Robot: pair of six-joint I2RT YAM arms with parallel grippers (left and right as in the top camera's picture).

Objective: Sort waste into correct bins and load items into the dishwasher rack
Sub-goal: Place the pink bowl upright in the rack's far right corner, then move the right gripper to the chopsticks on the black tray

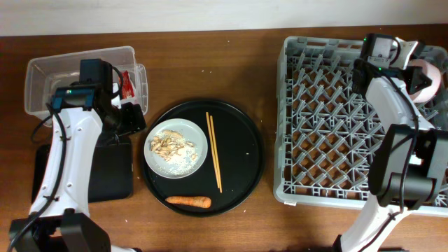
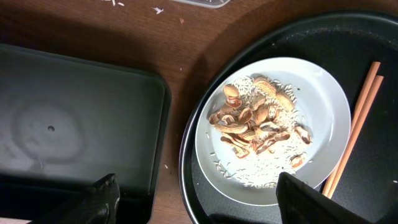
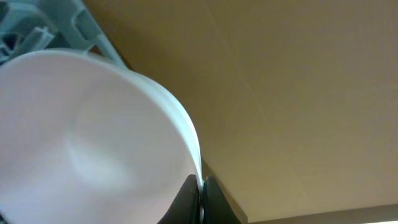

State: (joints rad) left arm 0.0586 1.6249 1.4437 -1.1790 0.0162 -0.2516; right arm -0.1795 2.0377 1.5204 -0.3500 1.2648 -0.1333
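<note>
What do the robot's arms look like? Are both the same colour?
Yes, they match. The left arm and right arm are smooth white tubes joined by chunky black joints, with thin black cables running alongside. Each has a little green light near its wrist. The jaws are black.

Pale pink-white bowl [image 3: 81,143] glows against a tan backdrop beside the right gripper [image 3: 200,190], whose tips are dark. Ahead of the left gripper [image 2: 199,196]: white plate [image 2: 311,93], beige scraps [image 2: 252,121], orange-tan chopsticks [image 2: 357,118], glossy black round tray [image 2: 311,37], matte black flat tray [image 2: 74,112], brown woodgrain table [image 2: 93,25].
</note>
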